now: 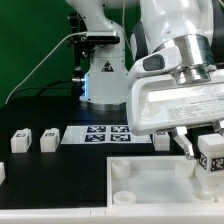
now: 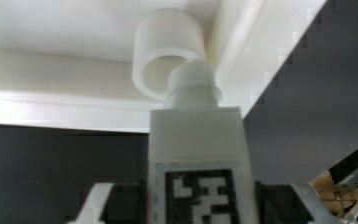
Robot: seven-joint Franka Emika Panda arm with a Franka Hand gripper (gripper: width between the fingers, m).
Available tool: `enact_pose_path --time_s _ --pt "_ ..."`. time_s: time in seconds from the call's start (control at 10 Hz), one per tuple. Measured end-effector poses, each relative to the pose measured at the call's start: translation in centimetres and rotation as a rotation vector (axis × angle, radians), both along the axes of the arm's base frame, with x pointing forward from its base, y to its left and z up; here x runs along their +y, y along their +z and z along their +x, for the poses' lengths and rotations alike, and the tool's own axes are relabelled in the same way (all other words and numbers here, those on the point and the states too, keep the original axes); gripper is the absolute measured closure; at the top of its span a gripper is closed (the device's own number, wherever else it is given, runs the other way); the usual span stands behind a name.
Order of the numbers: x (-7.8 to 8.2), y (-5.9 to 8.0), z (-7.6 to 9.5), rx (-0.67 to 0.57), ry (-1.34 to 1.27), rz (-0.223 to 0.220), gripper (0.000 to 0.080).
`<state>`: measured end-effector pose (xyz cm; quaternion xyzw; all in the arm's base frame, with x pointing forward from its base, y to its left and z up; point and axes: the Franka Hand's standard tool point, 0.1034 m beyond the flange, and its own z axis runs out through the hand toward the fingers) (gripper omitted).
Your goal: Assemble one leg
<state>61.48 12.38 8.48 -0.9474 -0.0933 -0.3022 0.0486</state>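
**Leg pinched upright, above the panel's right-hand corner socket**
The gripper's fingers are pinching the leg by its sides. Its long axis runs straight out from them, with the narrow tip at the round socket on the right end of the panel; contact unclear. It is a white post, tag facing the wrist.

The leg is a small white cuboid post with a black-and-white square tag on one face, which is turned toward the exterior view. It is upright, clamped in the tool, at the exterior view's right edge, over the near right corner of the white panel. In the wrist view its narrower peg end points at a round socket. Whether they touch cannot be told.
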Motion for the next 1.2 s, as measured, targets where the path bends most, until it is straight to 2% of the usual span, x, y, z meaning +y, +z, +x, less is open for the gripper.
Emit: enact_pose_path --time_s 0.5,0.8,1.2 --pt "-0.6 -0.2 0.0 -0.001 0.006 -0.012 0.0509" --pt "-1.0 -1.6 -0.4 0.023 0.004 -0.016 0.0509" --pt "-0.8 -1.7 -0.3 0.010 0.009 -0.018 0.0509"
